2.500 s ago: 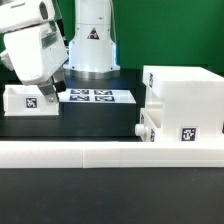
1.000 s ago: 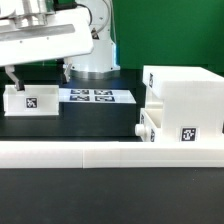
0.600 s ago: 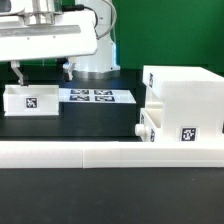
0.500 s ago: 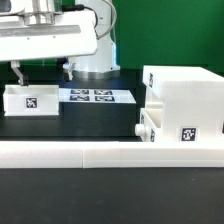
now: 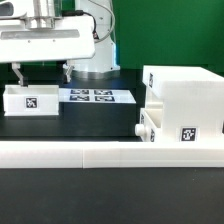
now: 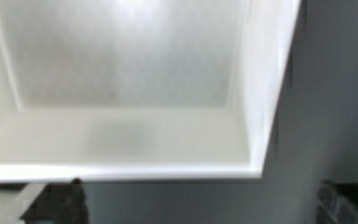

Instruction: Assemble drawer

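Hovering just above the tray (image 5: pixel 30 99) at the exterior view's left, the tool (image 5: pixel 42 76) is seen spread wide, one finger over the tray and the other beyond its right end, and nothing is held. No contact can be made out; the fingertips (image 5: pixel 18 74) appear to be a little clear of the tray's top edge. From the wrist view the tray's white hollow (image 6: pixel 140 90), two inner corners and the dark table beside it are shown, so the tool is judged to be lined up over it for a pick.

Little of the job looks done. The housing (image 5: pixel 186 98) is parked well apart at the exterior view's right, and this tray has not yet been slid in. A second white tray, with a round knob, is sticking partly out of the housing's lower left opening. Grasping, carrying and inserting are all reckoned to be left.

The table (image 5: pixel 95 125) is dark and matte. The marker board (image 5: pixel 91 96) is laid flat just beside the tray, a long white rail (image 5: pixel 100 153) is stretched across the front, and the arm's white base (image 5: pixel 90 45) is set against a green backdrop (image 5: pixel 112 40).
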You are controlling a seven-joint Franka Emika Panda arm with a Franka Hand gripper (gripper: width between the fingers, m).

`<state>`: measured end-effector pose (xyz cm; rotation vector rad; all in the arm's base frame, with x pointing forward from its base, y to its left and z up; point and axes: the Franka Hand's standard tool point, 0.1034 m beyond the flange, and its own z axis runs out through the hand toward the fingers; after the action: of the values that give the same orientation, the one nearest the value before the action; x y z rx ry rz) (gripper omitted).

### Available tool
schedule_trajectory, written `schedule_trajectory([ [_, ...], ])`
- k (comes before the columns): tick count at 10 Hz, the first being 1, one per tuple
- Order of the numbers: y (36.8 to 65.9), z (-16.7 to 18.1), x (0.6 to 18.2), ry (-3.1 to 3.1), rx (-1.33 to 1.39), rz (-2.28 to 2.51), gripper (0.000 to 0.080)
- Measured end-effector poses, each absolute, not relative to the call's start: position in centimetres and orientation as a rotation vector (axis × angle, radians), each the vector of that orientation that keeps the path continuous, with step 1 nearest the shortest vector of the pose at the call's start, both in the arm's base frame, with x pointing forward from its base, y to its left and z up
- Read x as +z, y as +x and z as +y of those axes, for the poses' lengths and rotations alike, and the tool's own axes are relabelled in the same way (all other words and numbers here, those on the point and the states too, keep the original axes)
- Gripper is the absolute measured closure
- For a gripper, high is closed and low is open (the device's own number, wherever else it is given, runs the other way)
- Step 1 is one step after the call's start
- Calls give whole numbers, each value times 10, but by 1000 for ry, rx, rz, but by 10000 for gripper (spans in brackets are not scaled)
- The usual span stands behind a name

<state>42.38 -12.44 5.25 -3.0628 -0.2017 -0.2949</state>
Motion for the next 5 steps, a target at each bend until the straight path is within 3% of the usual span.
schedule_trajectory([
  [5, 395, -118, 23, -3081, -282, -165, 151],
])
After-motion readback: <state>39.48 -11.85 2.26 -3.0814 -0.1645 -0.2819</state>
